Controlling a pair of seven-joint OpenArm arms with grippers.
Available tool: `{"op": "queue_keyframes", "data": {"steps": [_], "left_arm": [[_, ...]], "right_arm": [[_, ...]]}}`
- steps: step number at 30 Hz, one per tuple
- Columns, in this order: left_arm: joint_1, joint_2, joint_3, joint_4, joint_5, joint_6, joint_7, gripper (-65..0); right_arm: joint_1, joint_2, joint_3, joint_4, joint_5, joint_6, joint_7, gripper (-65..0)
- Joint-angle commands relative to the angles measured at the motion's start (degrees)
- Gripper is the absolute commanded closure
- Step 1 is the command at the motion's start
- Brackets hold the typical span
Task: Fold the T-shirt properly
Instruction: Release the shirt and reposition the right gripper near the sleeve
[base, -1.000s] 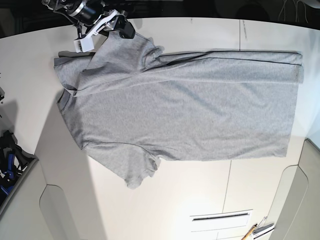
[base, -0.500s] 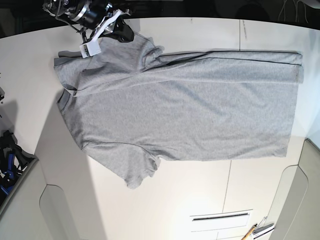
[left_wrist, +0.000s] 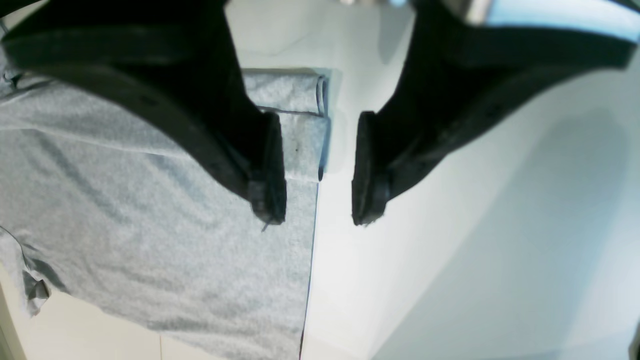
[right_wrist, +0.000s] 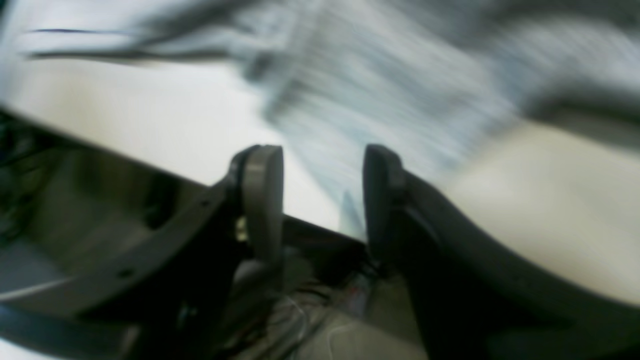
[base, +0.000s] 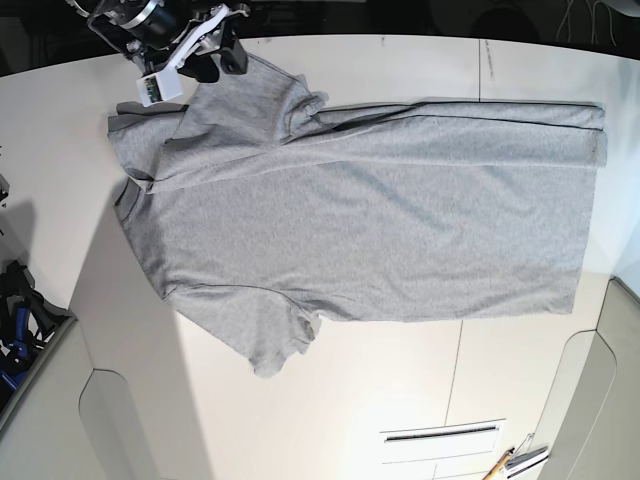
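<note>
The heather-grey T-shirt (base: 360, 220) lies spread flat on the white table (base: 400, 400), plain side up, with the neck at the left and the hem at the right. My right gripper (base: 222, 55) is at the far left, by the upper sleeve (base: 255, 95). In the blurred right wrist view it (right_wrist: 320, 200) is open with grey cloth (right_wrist: 360, 85) beyond it. My left gripper (left_wrist: 318, 170) is open and empty, hovering over the shirt's hem edge (left_wrist: 300, 145), where a strip is folded over. The left arm is out of the base view.
Blue and black gear (base: 15, 320) sits at the left edge. A slot (base: 440, 433) and a wooden-handled tool (base: 505, 462) are at the near side. The table's dark far edge runs just behind the right gripper.
My right gripper has shifted left and slightly back along the upper sleeve. The shirt lies much the same.
</note>
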Motion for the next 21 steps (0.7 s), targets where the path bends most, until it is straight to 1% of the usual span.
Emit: {"op": "queue_keyframes", "data": {"steps": [1, 3, 6, 10, 13, 15, 19, 21], "left_arm": [[0.0, -1.5, -0.6, 0.7, -1.0, -0.5, -1.0, -25.4], [0.0, -1.5, -0.6, 0.7, -1.0, -0.5, -1.0, -25.4], [0.0, -1.5, -0.6, 0.7, -1.1, -0.5, -1.0, -25.4], [0.0, -1.5, -0.6, 0.7, -1.7, -0.5, -1.0, -25.4], [0.0, -1.5, -0.6, 0.7, -1.7, -0.5, -1.0, -25.4], [0.0, -1.5, -0.6, 0.7, -1.7, -0.5, -1.0, -25.4], [0.0, -1.5, -0.6, 0.7, -1.7, -0.5, -1.0, -25.4], [0.0, -1.5, -0.6, 0.7, -1.7, -0.5, -0.9, -25.4]], "right_arm": [[-0.5, 0.2, 1.1, 0.8, -0.2, -0.9, 1.7, -26.3], [-0.4, 0.2, 2.9, 0.4, -1.2, -3.1, 3.0, -26.3], [-0.3, 0.2, 4.0, -1.0, -1.1, -4.7, 4.3, -26.3], [1.2, 0.2, 4.0, -5.9, -0.5, -4.9, 4.3, -26.3], [3.1, 0.2, 4.0, -10.3, 1.4, -4.8, 4.3, -26.3], [3.8, 0.2, 4.0, -12.1, 3.6, -4.0, 4.2, -26.3], [4.0, 0.2, 4.0, -12.6, 8.3, -0.2, 1.2, -26.3], [3.8, 0.2, 4.0, -12.6, 9.3, 0.5, -0.1, -26.3]]}}
